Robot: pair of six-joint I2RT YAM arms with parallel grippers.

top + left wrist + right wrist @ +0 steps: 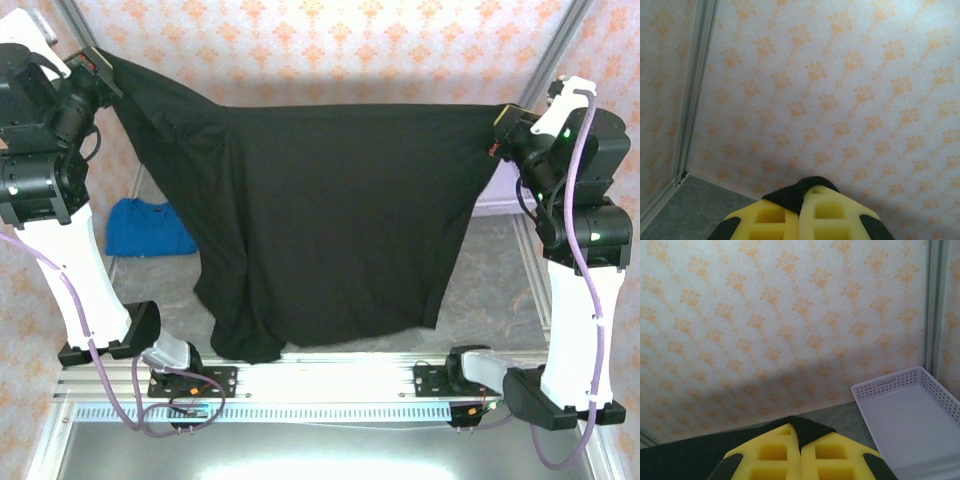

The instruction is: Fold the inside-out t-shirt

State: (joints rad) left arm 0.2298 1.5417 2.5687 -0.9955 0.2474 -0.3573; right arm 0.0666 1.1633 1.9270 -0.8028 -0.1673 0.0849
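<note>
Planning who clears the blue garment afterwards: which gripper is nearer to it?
Left. The left gripper pinches the black t-shirt on the same side of the table as the blue garment; the right gripper holds the shirt's other end, across the table.

Table (480,270): grey mottled top, with an aluminium rail (330,385) along the near edge. Far left, a folded bright blue garment (150,228) lies flat on the surface. Far right corner, a white perforated plastic tray (905,425) sits on the surface, open side up.
</note>
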